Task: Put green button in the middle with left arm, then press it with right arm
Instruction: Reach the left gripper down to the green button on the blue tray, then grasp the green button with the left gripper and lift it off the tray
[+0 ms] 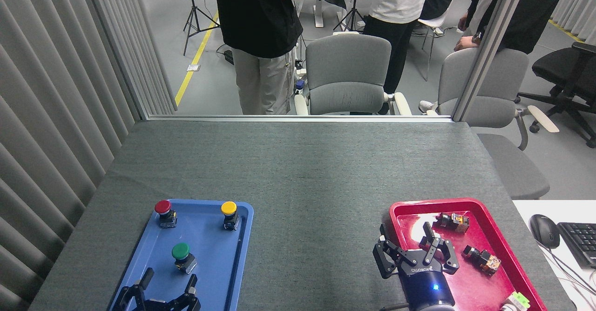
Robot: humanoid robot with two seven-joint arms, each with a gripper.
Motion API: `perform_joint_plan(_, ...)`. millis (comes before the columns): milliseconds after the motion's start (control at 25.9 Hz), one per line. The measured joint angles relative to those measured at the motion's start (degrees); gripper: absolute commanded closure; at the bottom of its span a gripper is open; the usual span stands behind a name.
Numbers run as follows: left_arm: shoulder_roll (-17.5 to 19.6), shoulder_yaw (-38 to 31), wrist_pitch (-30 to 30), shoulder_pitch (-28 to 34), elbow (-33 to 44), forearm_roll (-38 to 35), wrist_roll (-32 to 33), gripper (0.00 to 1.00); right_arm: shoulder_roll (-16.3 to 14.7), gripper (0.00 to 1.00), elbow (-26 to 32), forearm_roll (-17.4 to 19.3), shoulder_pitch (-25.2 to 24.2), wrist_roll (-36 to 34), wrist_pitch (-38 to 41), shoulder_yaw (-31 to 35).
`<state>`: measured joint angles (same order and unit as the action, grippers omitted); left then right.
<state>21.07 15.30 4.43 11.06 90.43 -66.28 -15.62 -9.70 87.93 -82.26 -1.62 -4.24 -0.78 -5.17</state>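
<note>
The green button (181,253) stands upright in the blue tray (209,278), toward its near half, free of any grip. My left gripper (170,279) is low at the frame's bottom edge, just in front of the button, open and empty with its fingers spread. My right gripper (409,246) hovers over the left rim of the red tray (484,283), open with nothing between its fingers. The middle (316,236) of the dark grey cloth lies between the two trays.
A red button (163,210) and a yellow button (228,211) stand at the blue tray's far end. Small switch parts (482,258) lie in the red tray. A mouse (544,230) and keyboard (579,241) sit at right. People and chairs (347,73) stand beyond the table.
</note>
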Motion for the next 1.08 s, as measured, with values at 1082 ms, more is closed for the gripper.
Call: perform_joint_plan(1082, -3.2, 2.9, -5.9, -17.9, -26.9, -0.7, 0.4, 0.12, 1.5, 0.01, -0.2, -3.8, -0.7, 0.0, -1.2, 0.0)
